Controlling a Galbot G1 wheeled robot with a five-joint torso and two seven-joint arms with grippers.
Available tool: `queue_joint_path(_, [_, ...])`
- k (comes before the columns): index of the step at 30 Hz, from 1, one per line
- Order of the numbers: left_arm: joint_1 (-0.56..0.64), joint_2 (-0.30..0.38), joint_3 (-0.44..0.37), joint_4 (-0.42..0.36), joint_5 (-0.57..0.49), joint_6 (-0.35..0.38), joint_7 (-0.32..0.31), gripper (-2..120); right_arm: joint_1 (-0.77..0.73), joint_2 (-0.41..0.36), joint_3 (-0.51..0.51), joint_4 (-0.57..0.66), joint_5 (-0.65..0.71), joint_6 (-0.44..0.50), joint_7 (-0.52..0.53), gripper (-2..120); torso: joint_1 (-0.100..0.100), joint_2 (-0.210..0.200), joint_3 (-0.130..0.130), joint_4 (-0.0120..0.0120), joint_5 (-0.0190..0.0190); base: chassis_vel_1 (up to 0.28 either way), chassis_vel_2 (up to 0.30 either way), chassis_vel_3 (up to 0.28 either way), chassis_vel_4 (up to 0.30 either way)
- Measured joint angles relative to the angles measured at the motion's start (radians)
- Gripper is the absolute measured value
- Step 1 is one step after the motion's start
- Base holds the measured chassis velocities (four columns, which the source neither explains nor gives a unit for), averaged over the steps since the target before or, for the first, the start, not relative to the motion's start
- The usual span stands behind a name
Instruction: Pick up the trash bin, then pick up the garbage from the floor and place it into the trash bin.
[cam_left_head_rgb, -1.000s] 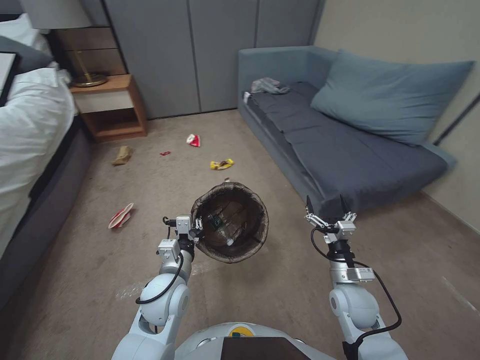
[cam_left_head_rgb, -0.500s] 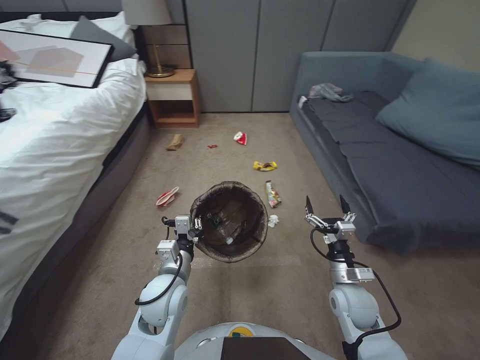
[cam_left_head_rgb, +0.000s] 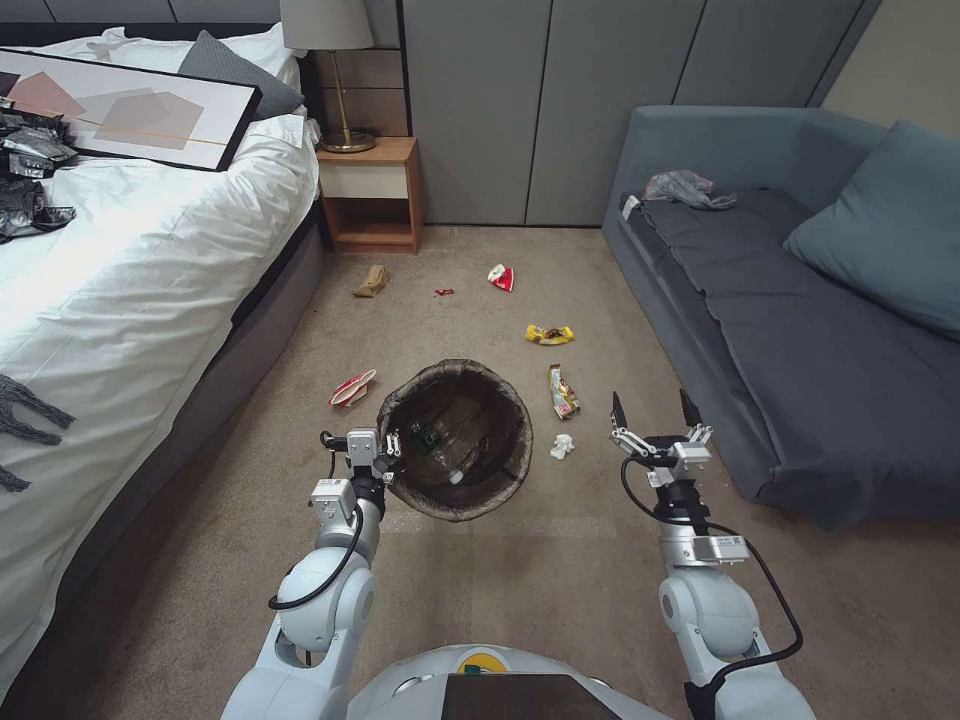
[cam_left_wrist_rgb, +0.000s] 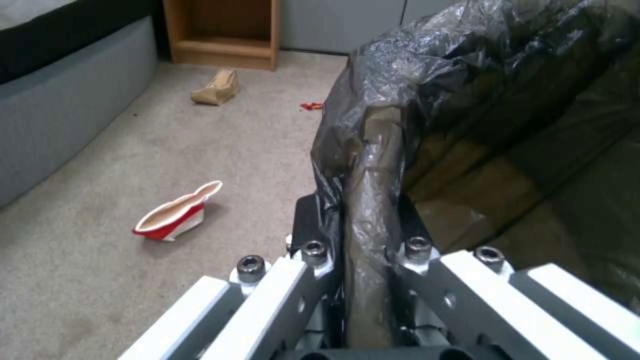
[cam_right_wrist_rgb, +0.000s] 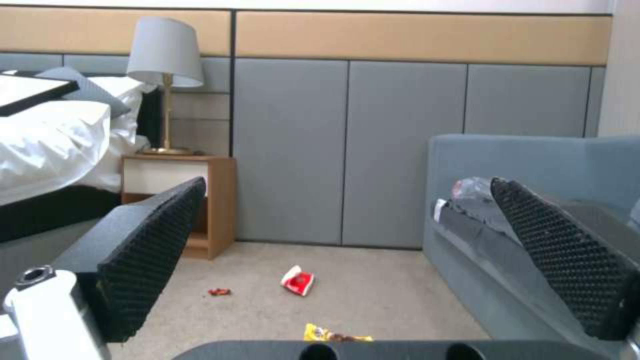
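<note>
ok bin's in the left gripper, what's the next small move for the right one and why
Probably lower the open right gripper toward the crumpled white tissue, the nearest litter on the floor beside the trash bin. The left gripper is shut on the bin's rim, and the right holds nothing.

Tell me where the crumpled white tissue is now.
In the head view, the crumpled white tissue lies on the floor, between the trash bin and the right end effector.
</note>
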Motion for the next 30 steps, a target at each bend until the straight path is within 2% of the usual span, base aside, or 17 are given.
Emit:
queue_joint_path(9, [0.0, 0.0, 0.001, 0.0, -0.001, 0.0, 0.0, 3, 0.004, 0.0, 0.001, -0.004, -0.001, 0.002, -0.003, 100, 0.0, 0.0, 0.0, -0.0001, 0.0, -0.005, 0.006, 0.006, -0.006])
queue_joint_path(15, [0.001, 0.0, 0.0, 0.0, -0.001, 0.0, 0.001, 3, 0.004, 0.0, 0.0, -0.004, -0.002, 0.004, -0.005, 100, 0.0, 0.0, 0.0, 0.0, -0.0002, -0.131, 0.098, 0.095, -0.122])
queue_joint_path(24, [0.001, 0.001, 0.0, 0.0, -0.001, -0.001, 0.002, 3, 0.005, 0.0, -0.001, -0.005, -0.004, 0.017, -0.012, 100, 0.0, 0.0, 0.0, 0.0001, -0.0003, -0.221, 0.22, 0.225, -0.22])
queue_joint_path(30, [0.0, 0.001, 0.0, 0.0, -0.004, -0.001, 0.001, 3, 0.015, -0.001, -0.002, -0.026, -0.039, 0.077, -0.014, 100, 0.0, 0.0, 0.0, -0.0001, -0.0002, -0.187, 0.215, 0.204, -0.214])
